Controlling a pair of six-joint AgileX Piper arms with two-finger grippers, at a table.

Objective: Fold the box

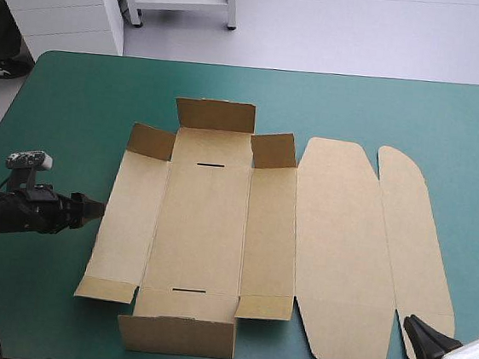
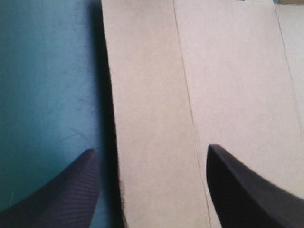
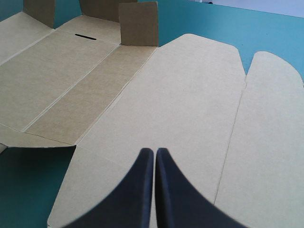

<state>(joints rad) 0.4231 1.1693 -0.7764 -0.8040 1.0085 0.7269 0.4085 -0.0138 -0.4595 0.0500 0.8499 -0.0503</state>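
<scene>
- Right, status: the box point(image 1: 204, 227) lies mostly flat in the middle of the bench point(image 1: 401, 111). Its lid point(image 1: 339, 250) is spread out to the right, and the end flaps point(image 1: 215, 115) at the far and near ends stand up.
- Left tool point(image 1: 98, 208) is released, fingers apart, low at the box's left edge. Its wrist view shows that edge running between the fingers.
- Right tool point(image 3: 155, 150) is clenched on nothing, tip over the lid near its near edge.
- Risk: the left tool shoves instead of grabbing. Nothing pins the sheet, so the whole thing could skate right and the crease would never bend.
- Risk: the lower finger misses the gap. The side panel point(image 1: 128, 219) sits close to the cover, so a finger could ride over the top and dent the board.
- Risk: the long panel, lifted at one spot, may bow or kink off the score line.
- Risk: if the right tool is meant as an anchor, it's close to the lid's edge. It could slip off, or the sheet could pivot round it.
- Risk: any shift could knock the standing flaps down. The far corner tabs point(image 1: 152, 141) could also end up outside the wall rather than tucked in.
</scene>
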